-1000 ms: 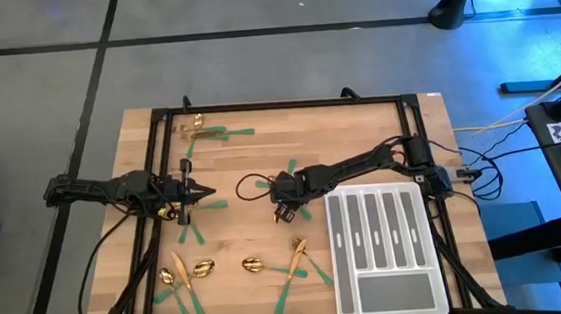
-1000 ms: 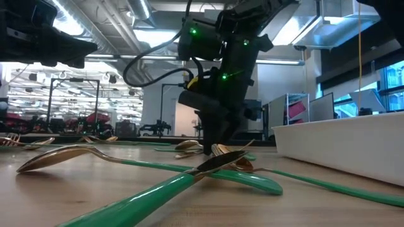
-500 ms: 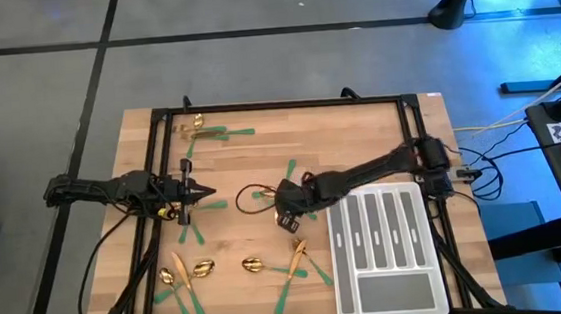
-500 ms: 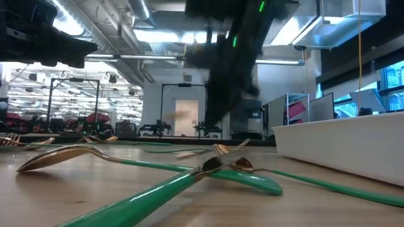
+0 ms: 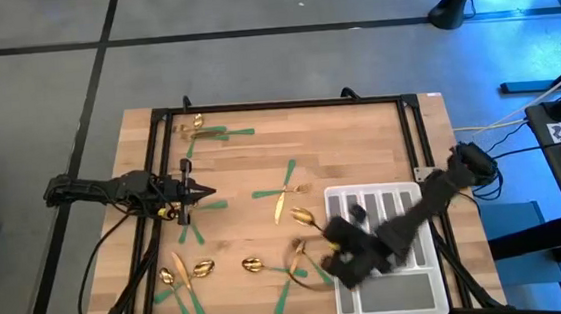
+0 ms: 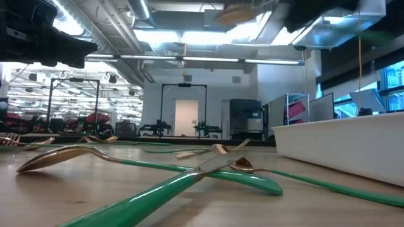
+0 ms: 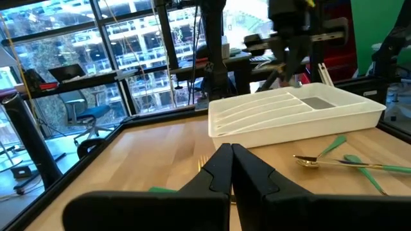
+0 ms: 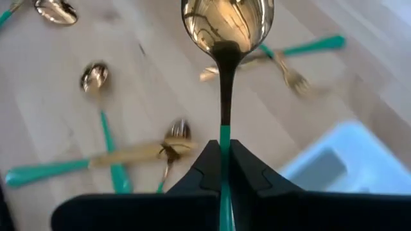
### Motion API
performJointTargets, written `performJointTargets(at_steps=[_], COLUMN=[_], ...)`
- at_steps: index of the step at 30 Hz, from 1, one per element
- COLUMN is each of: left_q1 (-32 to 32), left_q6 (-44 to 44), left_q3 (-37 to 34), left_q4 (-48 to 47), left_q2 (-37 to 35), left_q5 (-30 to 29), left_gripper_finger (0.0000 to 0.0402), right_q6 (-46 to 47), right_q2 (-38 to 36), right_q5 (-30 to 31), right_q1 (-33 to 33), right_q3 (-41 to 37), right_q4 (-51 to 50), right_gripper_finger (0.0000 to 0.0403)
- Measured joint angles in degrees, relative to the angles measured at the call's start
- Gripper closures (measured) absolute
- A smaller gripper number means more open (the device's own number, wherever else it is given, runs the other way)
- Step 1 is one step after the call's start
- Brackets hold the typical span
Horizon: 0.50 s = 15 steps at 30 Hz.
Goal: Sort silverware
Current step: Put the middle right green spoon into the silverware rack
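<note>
Above the tray's point(image 5: 427, 296) left edge, my right pincer point(image 8: 221, 168) is clamped on a spoon point(image 8: 226, 25), gripping its green handle with the gold bowl pointing forward. My left pincer point(image 7: 230, 168) is closed on nothing, well above the worktop's point(image 5: 350, 146) left side. Remaining silverware point(image 5: 285, 189) lies scattered on the worktop.
</note>
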Motion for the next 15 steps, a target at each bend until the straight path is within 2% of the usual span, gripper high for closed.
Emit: performJointTargets(at_steps=[5, 8, 12, 15], left_q1=[0.0, 0.0, 0.02, 0.0], left_q6=[0.0, -0.02, 0.0, -0.05], left_q3=[0.0, -0.02, 0.0, -0.01], left_q4=[0.02, 0.02, 0.16, 0.39], left_q2=[0.0, 0.01, 0.0, 0.01], left_q5=[0.0, 0.0, -0.01, 0.0], left_gripper_finger=[0.0402, 0.0402, 0.0402, 0.0402], right_q6=[14.66, 23.69, 31.75, 35.35], right_q2=[-0.98, -2.39, -2.61, -2.68], right_q5=[9.33, 12.69, 15.04, 15.1], right_q1=[10.95, 15.29, 18.33, 18.07], right_q3=[-5.08, -8.53, -11.67, -13.21], right_q4=[-1.92, -1.39, -1.42, -1.44], right_gripper_finger=[0.0397, 0.0397, 0.0397, 0.0397])
